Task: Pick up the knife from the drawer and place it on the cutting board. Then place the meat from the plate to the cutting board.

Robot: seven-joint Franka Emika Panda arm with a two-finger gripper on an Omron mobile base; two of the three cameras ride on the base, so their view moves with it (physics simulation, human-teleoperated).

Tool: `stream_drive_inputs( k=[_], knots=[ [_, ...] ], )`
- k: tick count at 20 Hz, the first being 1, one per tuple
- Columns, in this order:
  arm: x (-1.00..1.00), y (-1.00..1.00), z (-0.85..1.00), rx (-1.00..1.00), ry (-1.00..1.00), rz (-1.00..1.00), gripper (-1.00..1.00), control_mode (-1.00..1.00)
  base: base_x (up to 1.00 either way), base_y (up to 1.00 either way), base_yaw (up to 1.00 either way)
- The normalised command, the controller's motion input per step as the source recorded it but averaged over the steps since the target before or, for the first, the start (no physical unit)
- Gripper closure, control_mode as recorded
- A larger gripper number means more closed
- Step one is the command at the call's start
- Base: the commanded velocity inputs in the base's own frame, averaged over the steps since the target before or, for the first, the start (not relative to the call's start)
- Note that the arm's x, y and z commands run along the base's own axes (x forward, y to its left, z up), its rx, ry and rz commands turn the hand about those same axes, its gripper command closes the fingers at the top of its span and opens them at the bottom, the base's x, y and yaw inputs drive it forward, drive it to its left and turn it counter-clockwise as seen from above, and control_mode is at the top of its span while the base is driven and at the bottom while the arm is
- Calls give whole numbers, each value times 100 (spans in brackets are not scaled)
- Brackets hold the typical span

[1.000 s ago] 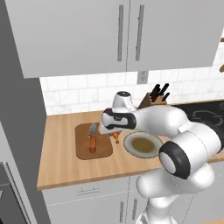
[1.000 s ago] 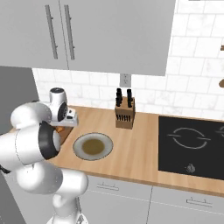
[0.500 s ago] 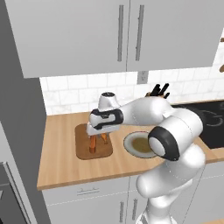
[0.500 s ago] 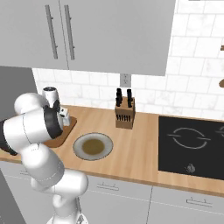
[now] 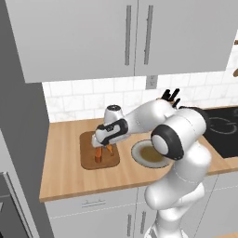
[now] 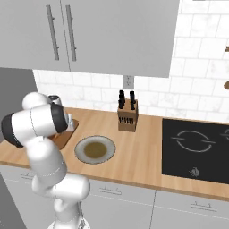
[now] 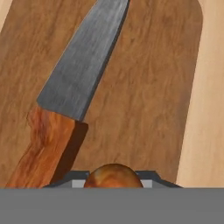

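Note:
The dark brown cutting board point(image 5: 88, 161) lies on the wooden counter, left of the plate point(image 5: 149, 155). My gripper point(image 5: 109, 148) hangs low over the board, shut on the tan-orange meat point(image 7: 113, 174), which shows between its tips in the hand view. The knife point(image 7: 83, 65) lies flat on the board point(image 7: 144, 87) just beside the meat, its orange-red handle point(image 5: 98, 155) toward the counter's front. The grey-olive plate point(image 6: 95, 150) has nothing on it. A white drawer front point(image 5: 93, 203) sits under the counter edge; its inside is out of view.
A wooden knife block point(image 6: 127, 114) with black handles stands at the back wall, right of the plate. A black cooktop point(image 6: 197, 147) fills the counter's right end. White wall cabinets point(image 5: 125, 37) hang above. My own arm covers most of the board in the right base view.
The arm has swung left from over the plate to over the cutting board, carrying the meat, and has come down close to the board beside the knife.

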Motion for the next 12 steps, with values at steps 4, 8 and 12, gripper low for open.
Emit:
stream_drive_inputs(
  k=[4,8,12],
  knots=[
    [25,4,-4,0,-1,0,-100,-100,0,0,0],
    [3,0,1,0,0,0,-100,-100,0,0,0],
    [0,0,14,0,0,0,-100,-100,0,0,0]
  ],
)
